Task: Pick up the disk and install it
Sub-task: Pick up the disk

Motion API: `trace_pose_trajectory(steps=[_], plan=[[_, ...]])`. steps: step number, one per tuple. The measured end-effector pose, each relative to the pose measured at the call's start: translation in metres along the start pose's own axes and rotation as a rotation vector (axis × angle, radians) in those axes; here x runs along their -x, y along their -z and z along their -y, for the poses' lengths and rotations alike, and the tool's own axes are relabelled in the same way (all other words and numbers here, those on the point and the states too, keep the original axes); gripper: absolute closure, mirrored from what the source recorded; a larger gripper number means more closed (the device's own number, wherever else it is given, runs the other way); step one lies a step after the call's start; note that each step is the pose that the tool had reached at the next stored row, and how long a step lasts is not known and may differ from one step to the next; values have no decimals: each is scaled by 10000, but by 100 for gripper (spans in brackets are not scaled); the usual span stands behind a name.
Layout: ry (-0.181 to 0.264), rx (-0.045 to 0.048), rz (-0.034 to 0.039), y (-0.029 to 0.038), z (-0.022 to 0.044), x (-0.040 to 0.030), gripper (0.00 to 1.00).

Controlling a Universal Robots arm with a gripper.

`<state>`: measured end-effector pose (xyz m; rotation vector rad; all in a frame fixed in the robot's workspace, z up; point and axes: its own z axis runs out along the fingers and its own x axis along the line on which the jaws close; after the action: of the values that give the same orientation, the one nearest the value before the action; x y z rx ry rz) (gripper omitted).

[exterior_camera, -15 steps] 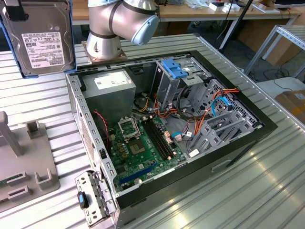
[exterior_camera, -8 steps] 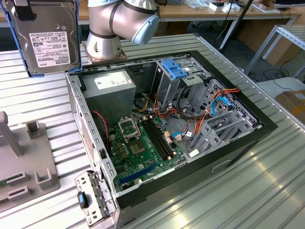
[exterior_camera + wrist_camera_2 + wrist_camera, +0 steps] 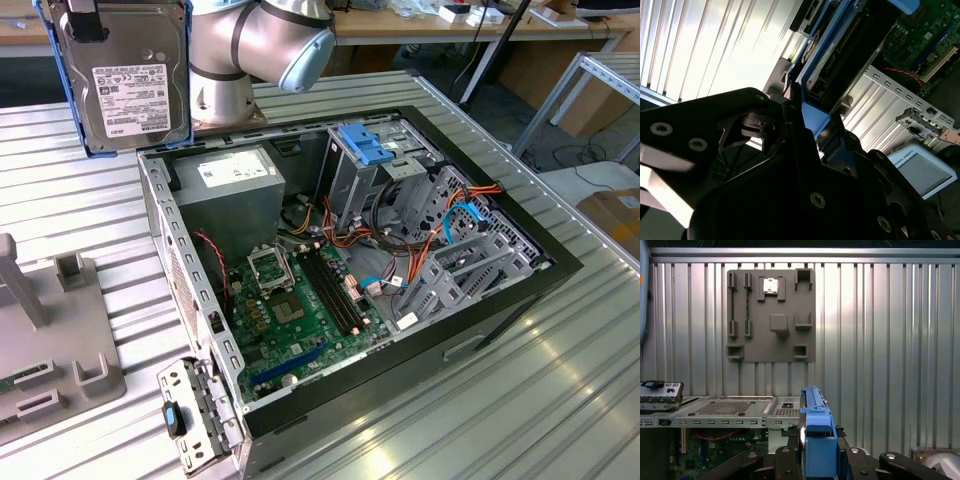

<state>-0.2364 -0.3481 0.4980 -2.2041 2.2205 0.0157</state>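
Observation:
The disk (image 3: 125, 80), a grey hard drive in a blue carrier, hangs upright in the air at the exterior view's upper left, above the back left corner of the open computer case (image 3: 560, 268). My gripper (image 3: 85, 18) holds it from above and is shut on its top end. In the first wrist view the disk (image 3: 816, 425) shows edge-on between the black fingers (image 3: 785, 460). In the second wrist view the disk (image 3: 822, 65) reaches away from the gripper (image 3: 801, 116) toward the case.
Inside the case are a grey drive cage topped by a blue clip (image 3: 368, 146), a power supply (image 3: 235, 178), a motherboard (image 3: 300, 310) and loose cables. A grey fixture plate (image 3: 70, 345) (image 3: 771, 315) lies on the ribbed metal table (image 3: 560, 390). The arm's base (image 3: 235, 60) stands behind the case.

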Motion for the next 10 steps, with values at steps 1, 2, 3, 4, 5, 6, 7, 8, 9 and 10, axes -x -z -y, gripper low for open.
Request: trace_pose_trajectory(steps=[1, 2, 3, 4, 5, 6, 7, 8, 9, 10], plan=[[0, 0, -1, 0, 23, 0, 63], [0, 1, -1, 0, 45, 0, 63], [1, 1, -1, 0, 76, 1, 63], [0, 1, 0, 0, 91, 1, 63], [1, 0, 0, 0, 107, 1, 63], [0, 0, -1, 0, 128, 1, 63], [0, 0, 0, 0, 147, 1, 63], [0, 1, 0, 0, 165, 2, 63], [0, 1, 0, 0, 185, 2, 63], [0, 0, 0, 0, 209, 2, 63]])
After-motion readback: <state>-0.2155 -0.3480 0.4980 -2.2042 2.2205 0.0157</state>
